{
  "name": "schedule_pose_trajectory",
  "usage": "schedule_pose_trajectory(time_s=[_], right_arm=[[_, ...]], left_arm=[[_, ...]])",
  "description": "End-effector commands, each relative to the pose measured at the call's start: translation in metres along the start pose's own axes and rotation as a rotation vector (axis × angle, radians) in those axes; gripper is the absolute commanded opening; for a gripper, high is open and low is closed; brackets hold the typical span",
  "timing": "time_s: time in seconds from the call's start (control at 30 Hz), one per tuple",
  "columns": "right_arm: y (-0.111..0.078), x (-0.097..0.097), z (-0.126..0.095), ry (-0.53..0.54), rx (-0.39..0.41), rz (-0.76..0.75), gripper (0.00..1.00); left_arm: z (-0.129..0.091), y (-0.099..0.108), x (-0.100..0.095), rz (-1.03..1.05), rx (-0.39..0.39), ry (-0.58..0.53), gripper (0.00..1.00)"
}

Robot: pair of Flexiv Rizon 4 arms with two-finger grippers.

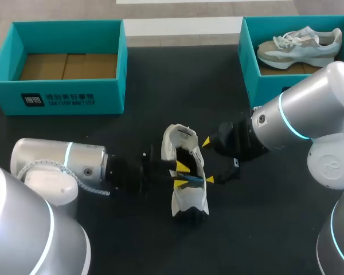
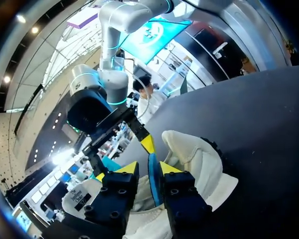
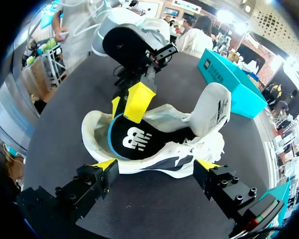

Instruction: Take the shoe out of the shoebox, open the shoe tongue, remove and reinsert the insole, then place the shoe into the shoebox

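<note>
Two teal boxes stand along the far side of the black worktop (image 1: 160, 109). The left shoebox (image 1: 63, 94) shows only its cardboard floor, and the right shoebox (image 1: 249, 57) holds a second shoe (image 1: 298, 46). Out of both boxes, the white shoe (image 1: 188, 200) lies near the middle of the worktop, toe toward the boxes and tongue folded back. The left arm (image 1: 63, 166) comes in low from its side. The left jaws are opening around the black, blue-edged insole (image 3: 134, 142), with their yellow fingertips (image 2: 127, 168) on either side of its edge at the shoe's opening. The insole lies partly inside the shoe. The right arm (image 1: 309, 109) reaches in from the opposite side. The right jaws stand wide open, with their fingertips (image 3: 105, 164) spread along the shoe's flank. I cannot tell whether they touch it.
</note>
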State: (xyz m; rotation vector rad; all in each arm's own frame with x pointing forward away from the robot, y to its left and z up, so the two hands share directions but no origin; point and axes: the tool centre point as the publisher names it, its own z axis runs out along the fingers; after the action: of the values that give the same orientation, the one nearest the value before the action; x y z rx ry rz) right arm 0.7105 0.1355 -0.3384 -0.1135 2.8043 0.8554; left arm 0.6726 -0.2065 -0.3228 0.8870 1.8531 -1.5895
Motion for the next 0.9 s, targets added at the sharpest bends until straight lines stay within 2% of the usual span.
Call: schedule_pose_trajectory(time_s=[0.03, 0.4, 0.5, 0.7, 0.9], right_arm=[[0.0, 0.001, 0.0, -0.002, 0.0, 0.0, 1.0], [0.0, 0.001, 0.0, -0.002, 0.0, 0.0, 1.0], [0.0, 0.001, 0.0, -0.002, 0.0, 0.0, 1.0], [0.0, 0.001, 0.0, -0.002, 0.0, 0.0, 1.0], [0.0, 0.001, 0.0, -0.002, 0.0, 0.0, 1.0]], left_arm=[[-0.019, -0.015, -0.005, 0.004, -0.004, -0.019, 1.0], [-0.025, -0.026, -0.017, 0.016, 0.023, -0.018, 1.0], [-0.027, -0.03, -0.026, 0.013, 0.035, 0.016, 1.0], [-0.035, -0.033, -0.047, 0.024, 0.053, 0.105, 1.0], [-0.038, -0.033, -0.06, 0.056, 0.082, 0.289, 1.0]])
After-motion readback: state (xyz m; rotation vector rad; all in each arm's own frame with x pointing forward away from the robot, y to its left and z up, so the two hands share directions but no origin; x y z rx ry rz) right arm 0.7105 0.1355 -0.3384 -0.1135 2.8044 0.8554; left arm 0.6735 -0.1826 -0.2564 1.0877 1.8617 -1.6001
